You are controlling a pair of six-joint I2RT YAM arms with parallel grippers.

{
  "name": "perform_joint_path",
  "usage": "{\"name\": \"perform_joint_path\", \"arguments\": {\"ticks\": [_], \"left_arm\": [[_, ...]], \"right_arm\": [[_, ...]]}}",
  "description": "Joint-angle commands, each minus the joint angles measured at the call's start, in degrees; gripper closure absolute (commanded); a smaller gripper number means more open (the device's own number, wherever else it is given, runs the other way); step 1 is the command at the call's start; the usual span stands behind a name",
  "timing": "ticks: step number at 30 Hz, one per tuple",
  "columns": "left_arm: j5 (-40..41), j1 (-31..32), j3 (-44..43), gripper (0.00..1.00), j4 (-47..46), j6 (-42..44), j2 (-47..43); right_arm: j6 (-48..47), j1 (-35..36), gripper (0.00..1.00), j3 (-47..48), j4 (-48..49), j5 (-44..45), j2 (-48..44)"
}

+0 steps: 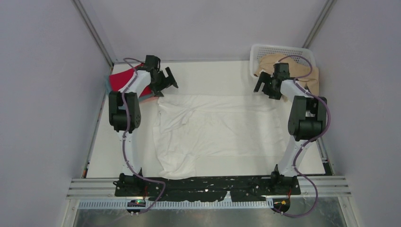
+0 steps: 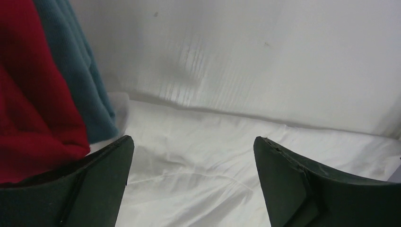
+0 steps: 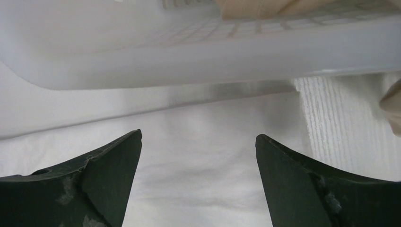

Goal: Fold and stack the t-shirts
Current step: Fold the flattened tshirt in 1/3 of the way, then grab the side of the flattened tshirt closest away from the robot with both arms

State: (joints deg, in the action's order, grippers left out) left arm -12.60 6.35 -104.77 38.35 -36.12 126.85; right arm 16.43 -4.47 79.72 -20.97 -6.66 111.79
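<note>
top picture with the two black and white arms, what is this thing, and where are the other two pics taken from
These are two robot arms bolted to the near edge of a table. The top picture looks down from above and behind them. The other two come from a small camera on each wrist; the dark wedges at the bottom are that arm's own fingers.

A white t-shirt lies spread out and wrinkled in the middle. At the far left, a folded red shirt and a teal-blue shirt sit together. At the far right, a white basket holds a tan shirt.

The left tool and the right tool both hang open near the white shirt's far corners, holding nothing.
</note>
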Motion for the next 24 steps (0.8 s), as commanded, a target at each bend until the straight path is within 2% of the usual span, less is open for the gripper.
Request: {"name": "perform_joint_path", "arguments": {"ticks": [1, 4, 7, 10, 11, 13, 17, 21, 24], "left_arm": [[3.17, 0.14, 6.08, 0.0, -0.01, 2.15, -13.05], [9.22, 2.1, 17.99, 0.0, -0.43, 2.13, -25.77], [16.7, 7.11, 32.22, 0.0, 0.99, 1.01, -40.61], [25.73, 16.82, 40.71, 0.0, 5.76, 0.3, -50.42], [28.9, 21.98, 42.4, 0.0, 8.17, -0.11, -52.47], [31.42, 30.11, 45.92, 0.0, 11.2, -0.24, -56.56], [31.84, 44.1, 53.01, 0.0, 13.06, 0.71, -63.68], [20.19, 50.37, 61.68, 0.05, 9.25, -0.01, -69.32], [18.47, 55.63, 63.17, 0.06, 12.69, -1.82, -68.83]], "right_arm": [[-1.51, 0.84, 0.05, -1.97, -1.27, 4.28, -10.55], [0.42, 1.48, 0.05, -7.95, -0.91, 5.56, -17.28], [3.15, 1.76, 0.05, -17.87, 1.83, 4.75, -25.67], [4.72, 2.15, 0.05, -23.36, 1.96, 4.48, -31.0], [4.78, 2.3, 0.05, -24.65, 0.51, 4.9, -31.62], [4.77, 3.1, 0.05, -26.26, -0.59, 6.22, -33.33], [5.04, 4.05, 0.05, -28.62, -0.17, 6.08, -35.79], [4.25, 4.32, 0.05, -28.14, -1.52, 6.37, -36.25], [4.02, 4.42, 0.05, -27.92, -1.57, 6.1, -35.79]]}}
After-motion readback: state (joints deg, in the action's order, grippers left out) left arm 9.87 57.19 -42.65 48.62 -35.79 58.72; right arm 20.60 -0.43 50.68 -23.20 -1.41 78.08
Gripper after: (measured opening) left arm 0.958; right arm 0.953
